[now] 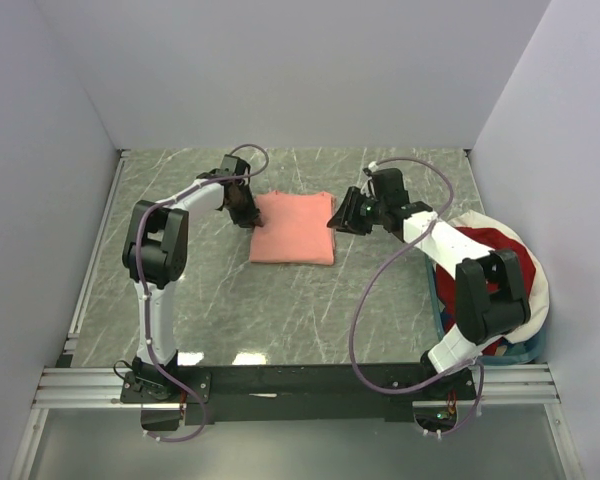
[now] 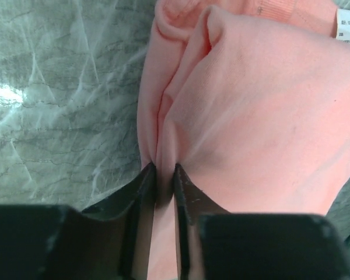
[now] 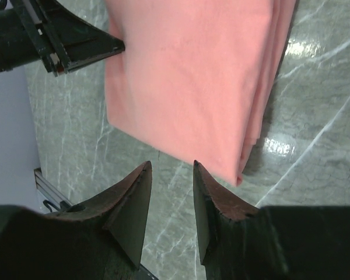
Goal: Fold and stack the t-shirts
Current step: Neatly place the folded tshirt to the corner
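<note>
Your left claw (image 2: 164, 170) pinches the salmon-pink t-shirt (image 1: 293, 230) mid-frame — likely to fold it. Your right claw (image 3: 171, 166) hangs released alongside.

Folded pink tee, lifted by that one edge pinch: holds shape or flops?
Likely flops: the pink t-shirt bunches into creases where the left hand pinches it. Its folded layers lie loose along one edge, so they may fan open. Probably light for its size.
</note>
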Robot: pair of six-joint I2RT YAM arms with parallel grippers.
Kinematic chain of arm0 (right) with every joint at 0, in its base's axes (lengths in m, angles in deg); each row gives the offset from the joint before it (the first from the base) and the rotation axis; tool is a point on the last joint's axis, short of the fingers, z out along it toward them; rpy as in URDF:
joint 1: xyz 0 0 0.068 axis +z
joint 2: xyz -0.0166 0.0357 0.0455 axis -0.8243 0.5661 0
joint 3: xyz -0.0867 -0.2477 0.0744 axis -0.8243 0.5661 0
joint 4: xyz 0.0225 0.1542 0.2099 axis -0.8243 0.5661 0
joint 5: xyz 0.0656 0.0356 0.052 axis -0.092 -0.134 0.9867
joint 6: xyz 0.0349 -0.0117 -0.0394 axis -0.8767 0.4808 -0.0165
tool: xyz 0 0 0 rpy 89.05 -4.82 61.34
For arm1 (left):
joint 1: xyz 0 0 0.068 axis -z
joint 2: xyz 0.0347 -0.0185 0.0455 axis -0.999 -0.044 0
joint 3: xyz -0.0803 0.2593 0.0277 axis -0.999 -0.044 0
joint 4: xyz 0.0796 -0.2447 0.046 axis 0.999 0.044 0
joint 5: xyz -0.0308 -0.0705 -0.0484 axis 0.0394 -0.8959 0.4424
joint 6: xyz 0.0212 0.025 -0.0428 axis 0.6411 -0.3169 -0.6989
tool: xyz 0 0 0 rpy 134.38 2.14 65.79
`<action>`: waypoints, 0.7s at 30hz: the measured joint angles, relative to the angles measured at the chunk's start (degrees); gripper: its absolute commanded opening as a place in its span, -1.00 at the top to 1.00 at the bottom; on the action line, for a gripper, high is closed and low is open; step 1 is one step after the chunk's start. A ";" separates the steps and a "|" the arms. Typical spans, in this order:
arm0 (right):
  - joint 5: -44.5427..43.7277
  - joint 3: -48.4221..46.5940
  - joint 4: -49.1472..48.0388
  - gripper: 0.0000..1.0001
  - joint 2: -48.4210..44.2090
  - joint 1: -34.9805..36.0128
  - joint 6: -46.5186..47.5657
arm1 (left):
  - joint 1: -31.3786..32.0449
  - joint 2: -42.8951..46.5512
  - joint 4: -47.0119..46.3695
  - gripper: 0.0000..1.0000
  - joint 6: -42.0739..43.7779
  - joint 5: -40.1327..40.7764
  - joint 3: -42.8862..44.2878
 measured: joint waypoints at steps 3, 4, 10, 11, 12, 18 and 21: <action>-0.57 1.70 -0.22 0.17 -1.79 0.81 0.15 | 0.31 0.00 0.07 0.99 -0.37 1.03 0.00; -0.72 1.97 -0.09 0.17 -2.19 1.03 0.17 | 0.44 0.00 0.09 0.99 -0.48 1.49 0.02; -2.05 6.21 -0.24 0.19 -6.99 2.69 0.52 | 1.16 -2.27 4.59 0.99 -0.85 7.30 4.96; -2.29 7.08 0.09 0.19 -8.39 3.10 0.61 | 1.25 -3.37 6.36 0.99 -0.83 9.25 7.32; -2.43 7.74 0.31 0.19 -9.53 3.48 0.66 | 1.25 -4.39 7.56 0.99 -0.79 11.08 9.29; -3.85 12.61 2.34 0.19 -20.59 5.18 1.14 | -0.52 -12.35 15.13 0.99 0.96 25.97 23.98; -4.46 13.44 3.91 0.19 -24.92 5.29 1.77 | -2.49 -15.06 16.31 0.99 3.37 31.23 28.22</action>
